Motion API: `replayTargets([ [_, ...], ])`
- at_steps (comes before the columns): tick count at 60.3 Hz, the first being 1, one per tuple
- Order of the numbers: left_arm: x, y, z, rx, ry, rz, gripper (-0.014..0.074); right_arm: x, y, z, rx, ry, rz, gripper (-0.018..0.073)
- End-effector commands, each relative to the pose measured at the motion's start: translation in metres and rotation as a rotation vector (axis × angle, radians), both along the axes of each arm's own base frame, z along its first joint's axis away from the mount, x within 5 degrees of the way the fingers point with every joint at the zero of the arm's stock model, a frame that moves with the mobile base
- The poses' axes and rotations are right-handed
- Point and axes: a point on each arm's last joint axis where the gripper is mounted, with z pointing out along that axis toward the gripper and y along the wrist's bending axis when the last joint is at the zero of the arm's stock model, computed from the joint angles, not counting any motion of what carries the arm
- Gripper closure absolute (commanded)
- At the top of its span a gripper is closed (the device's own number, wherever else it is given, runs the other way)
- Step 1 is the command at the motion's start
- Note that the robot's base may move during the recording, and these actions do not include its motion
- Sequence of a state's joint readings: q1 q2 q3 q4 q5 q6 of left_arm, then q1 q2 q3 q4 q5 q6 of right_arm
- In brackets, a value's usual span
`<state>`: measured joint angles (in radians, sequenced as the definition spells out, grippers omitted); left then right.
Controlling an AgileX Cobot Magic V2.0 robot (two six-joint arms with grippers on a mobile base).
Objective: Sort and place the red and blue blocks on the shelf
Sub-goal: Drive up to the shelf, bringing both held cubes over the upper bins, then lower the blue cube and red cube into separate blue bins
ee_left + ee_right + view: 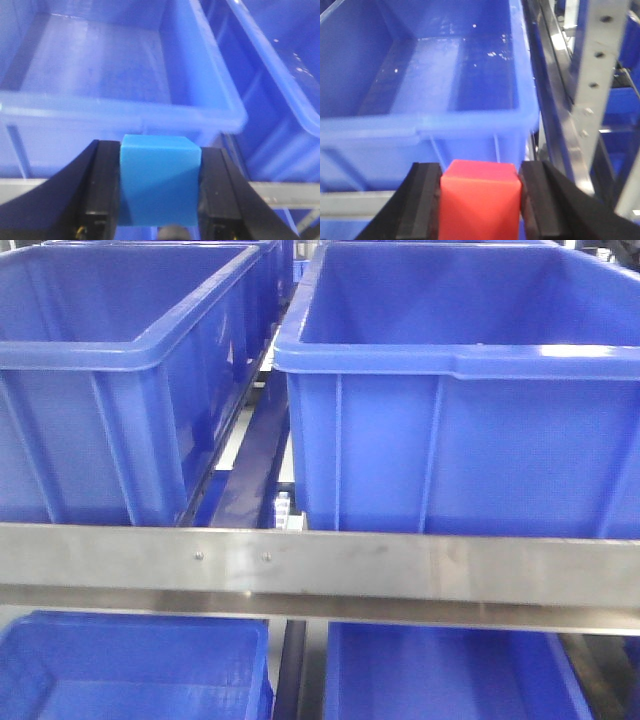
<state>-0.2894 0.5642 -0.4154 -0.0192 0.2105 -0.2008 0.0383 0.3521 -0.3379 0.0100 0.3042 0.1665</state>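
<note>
Left wrist-mounted view crops the left gripper (160,156) clamping the blue block (159,182); right gripper (480,173) clamps the bottom-cropped red block (479,205).

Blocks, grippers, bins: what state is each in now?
left gripper: shut on the blue block.
blue block: held, outside the bins.
right gripper: shut on the red block.
red block: held, outside the bins.
bin in left wrist view: nothing seen inside.
bin in right wrist view: nothing seen inside.

bg | dark blurry obj (622,252) top-right corner | can't ID
</note>
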Motion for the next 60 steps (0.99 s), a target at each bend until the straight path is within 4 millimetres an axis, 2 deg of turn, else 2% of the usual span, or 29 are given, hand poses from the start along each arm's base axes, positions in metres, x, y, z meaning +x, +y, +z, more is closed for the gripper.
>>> replayTargets([
  [1, 0.0022, -0.0006, 0.0180, -0.031, -0.117, 0.001, 0.0475, 0.0011, -0.0009, 0.0174, -0.007, -0.116, -0.009, 0.0508],
  [60, 0.0022, -0.0006, 0.0180, -0.031, -0.117, 0.001, 0.0475, 0.0011, -0.0009, 0.0174, -0.007, -0.116, -0.009, 0.0508],
])
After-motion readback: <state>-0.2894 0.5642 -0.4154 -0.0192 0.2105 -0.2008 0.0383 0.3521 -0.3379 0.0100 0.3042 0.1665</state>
